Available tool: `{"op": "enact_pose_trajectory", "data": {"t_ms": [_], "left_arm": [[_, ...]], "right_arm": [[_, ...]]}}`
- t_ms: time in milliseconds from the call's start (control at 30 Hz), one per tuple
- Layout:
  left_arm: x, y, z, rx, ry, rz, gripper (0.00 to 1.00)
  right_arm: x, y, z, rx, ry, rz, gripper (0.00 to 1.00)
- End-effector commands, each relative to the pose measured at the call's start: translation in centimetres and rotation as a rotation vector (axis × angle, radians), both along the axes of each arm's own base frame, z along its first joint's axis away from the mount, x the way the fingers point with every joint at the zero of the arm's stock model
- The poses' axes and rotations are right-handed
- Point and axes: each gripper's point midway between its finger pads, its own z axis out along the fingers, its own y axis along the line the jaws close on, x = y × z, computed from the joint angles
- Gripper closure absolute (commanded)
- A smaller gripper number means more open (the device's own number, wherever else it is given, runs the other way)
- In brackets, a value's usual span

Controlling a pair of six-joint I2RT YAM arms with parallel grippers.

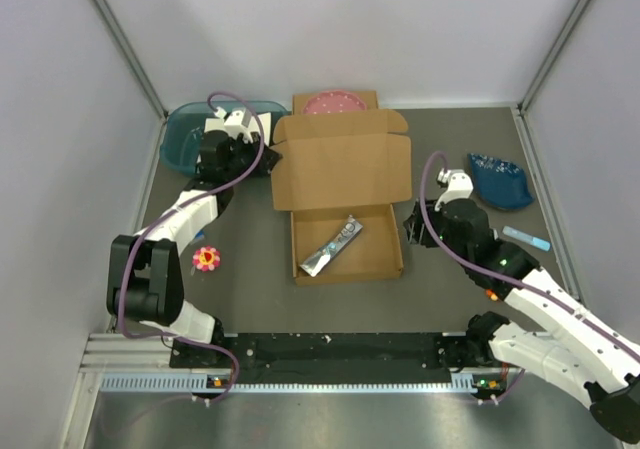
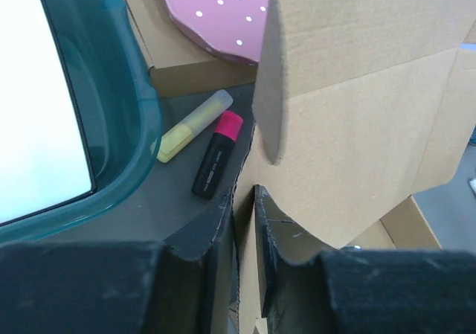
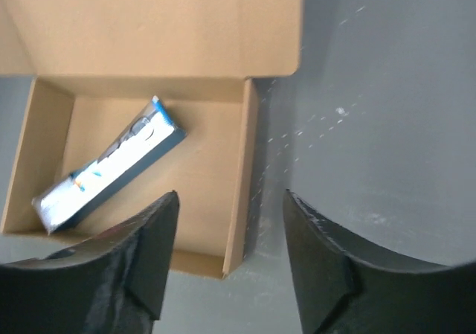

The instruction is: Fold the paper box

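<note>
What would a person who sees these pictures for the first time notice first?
The big brown paper box in the middle stands out, its lid raised and a silvery packet lying in its tray. The left gripper is at the lid's left flap, and the right gripper hovers open just right of the tray.

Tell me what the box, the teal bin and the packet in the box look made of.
The box: matte brown cardboard, seemingly corrugated, judging by its thick, ragged cut edges. The bin: translucent glossy teal plastic, light passing through its wall. The packet: shiny silver-and-blue wrapper, probably foil or plastic film.
</note>
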Motion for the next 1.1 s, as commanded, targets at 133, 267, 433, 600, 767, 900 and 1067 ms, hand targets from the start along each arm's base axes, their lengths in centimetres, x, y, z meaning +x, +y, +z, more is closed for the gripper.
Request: {"op": "enact_pose_trajectory", "data": {"t_ms": [133, 267, 433, 600, 767, 900, 1067], "left_arm": [[-0.6, -1.0, 2.7, -0.026, -0.130, -0.082, 0.90], [-0.6, -1.8, 2.7, -0.005, -0.138, -0.113, 0.96], [-0.3, -2.7, 2.5, 0.039, -0.143, -0.139, 1.00], [-0.5, -3.6, 2.2, 0.057, -0.152, -0.161, 1.00], [-0.2, -3.8, 2.2, 0.061, -0.147, -0.159, 1.00], [-0.2, -3.8, 2.9, 0.059, -0.162, -0.159, 1.00], [-0.1, -3.7, 3.2, 0.068, -0.166, -0.150, 1.00]], "right_arm": [[5.2, -4.7, 6.6, -0.005, -0.208, -0.250, 0.25], [8.3, -5.2, 8.0, 0.182, -0.228, -0.230, 0.18], [11.4, -5.4, 8.1, 0.326, -0.303, -0.188, 0.18], [14.0, -4.0, 8.5, 0.346, -0.315, -0.090, 0.20], [16.2, -3.5, 7.3, 0.302, -0.260, -0.063, 0.21], [17.5, -3.5, 6.3, 0.277, -0.236, -0.061, 0.22], [18.5, -3.1, 5.3, 0.264, -0.208, -0.037, 0.28]]}}
